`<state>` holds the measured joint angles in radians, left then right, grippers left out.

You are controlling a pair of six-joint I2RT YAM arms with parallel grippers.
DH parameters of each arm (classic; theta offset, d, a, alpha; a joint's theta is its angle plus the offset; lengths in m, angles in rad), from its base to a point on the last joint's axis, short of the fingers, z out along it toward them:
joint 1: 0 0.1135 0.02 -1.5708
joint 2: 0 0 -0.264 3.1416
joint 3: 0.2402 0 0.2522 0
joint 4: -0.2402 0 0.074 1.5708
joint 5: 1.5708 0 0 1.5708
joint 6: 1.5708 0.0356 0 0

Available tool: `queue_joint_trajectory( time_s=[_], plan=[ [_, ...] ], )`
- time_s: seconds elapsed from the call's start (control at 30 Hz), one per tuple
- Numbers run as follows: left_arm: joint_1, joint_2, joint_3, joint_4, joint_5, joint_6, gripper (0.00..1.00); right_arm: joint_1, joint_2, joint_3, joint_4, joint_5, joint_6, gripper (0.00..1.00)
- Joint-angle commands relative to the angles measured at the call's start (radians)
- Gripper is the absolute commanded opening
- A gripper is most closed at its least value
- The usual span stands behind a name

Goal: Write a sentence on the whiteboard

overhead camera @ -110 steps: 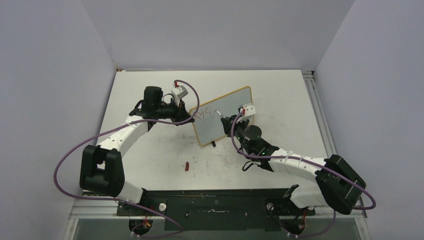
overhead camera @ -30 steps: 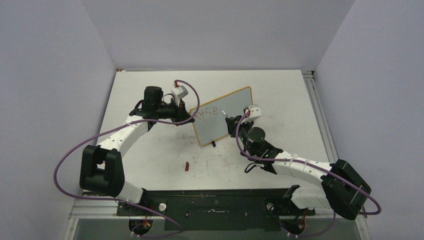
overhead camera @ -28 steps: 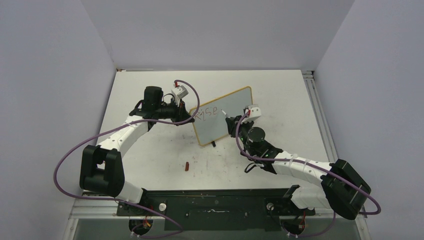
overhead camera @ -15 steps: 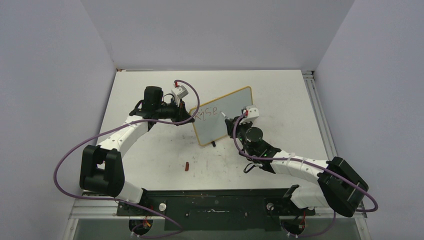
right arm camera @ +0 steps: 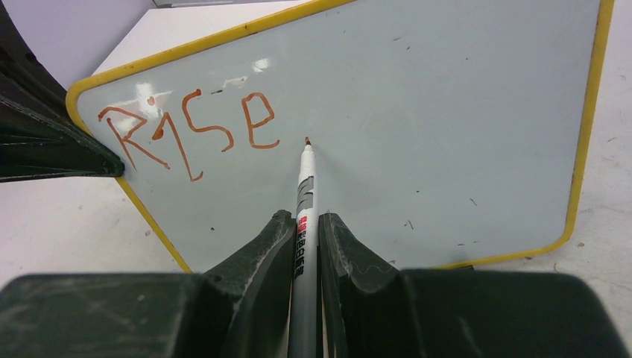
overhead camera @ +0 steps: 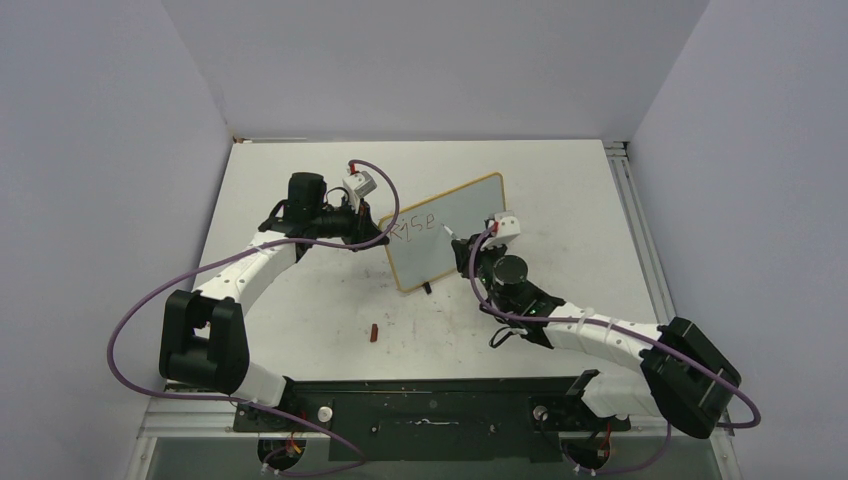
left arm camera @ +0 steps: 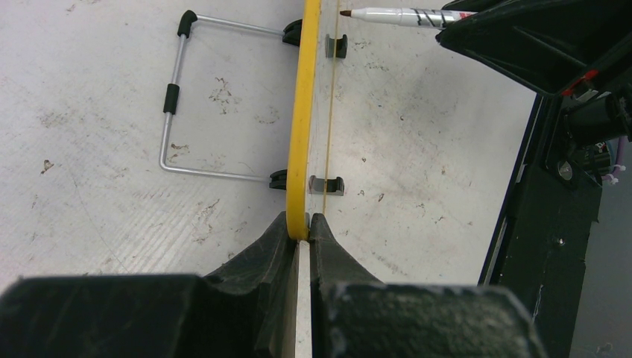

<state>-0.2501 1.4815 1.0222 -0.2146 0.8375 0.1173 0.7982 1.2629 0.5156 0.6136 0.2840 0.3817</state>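
1. Since the earliest shot, the right gripper (overhead camera: 465, 245) has slid a bit further along the whiteboard (overhead camera: 440, 245), away from its clamped corner, and an "e" has been added to the writing.
2. So the sentence (right arm camera: 194, 130) is just one word right now, "Rise", in thin red-brown strokes. The letters are wobbly, the "i" looks more like a 1, and it sits in the board's upper corner next to where the left arm grips it. Everything else on the white face is bare apart from a few tiny specks.
3. The whiteboard stands upright on the table (overhead camera: 300, 290), roughly mid-table and angled, with a yellow frame and rounded corners.
4. The left gripper (left arm camera: 299, 231) is pinched tight on the frame's edge at that same corner.
5. The right gripper is clenched on a marker (right arm camera: 305, 186), with the tip just past the "e" and slightly below it.
6. Only the left wrist view shows the back side, with the wire stand (left arm camera: 175, 97) lying flat behind the board and the little black feet (left arm camera: 339, 46). The tip also looks a hair off the surface there, but I can't really tell.
7. Only the top view shows a small red piece (overhead camera: 373, 332) lying on the table in front of the board, well apart from it.
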Motion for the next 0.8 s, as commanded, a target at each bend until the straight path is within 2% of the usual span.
queue_joint_trajectory(
  time_s=[0.0, 0.33, 0.77],
  plan=[
    [-0.011, 0.0, 0.029, -0.035, -0.017, 0.047, 0.0, -0.004, -0.09, -0.006, -0.008, 0.014, 0.004, 0.05],
    [-0.012, -0.003, 0.027, -0.035, -0.014, 0.047, 0.0, -0.015, -0.135, 0.02, -0.042, 0.019, -0.035, 0.05],
    [-0.012, -0.007, 0.028, -0.035, -0.014, 0.045, 0.0, -0.096, -0.144, 0.048, -0.058, -0.132, -0.042, 0.05]
  ],
)
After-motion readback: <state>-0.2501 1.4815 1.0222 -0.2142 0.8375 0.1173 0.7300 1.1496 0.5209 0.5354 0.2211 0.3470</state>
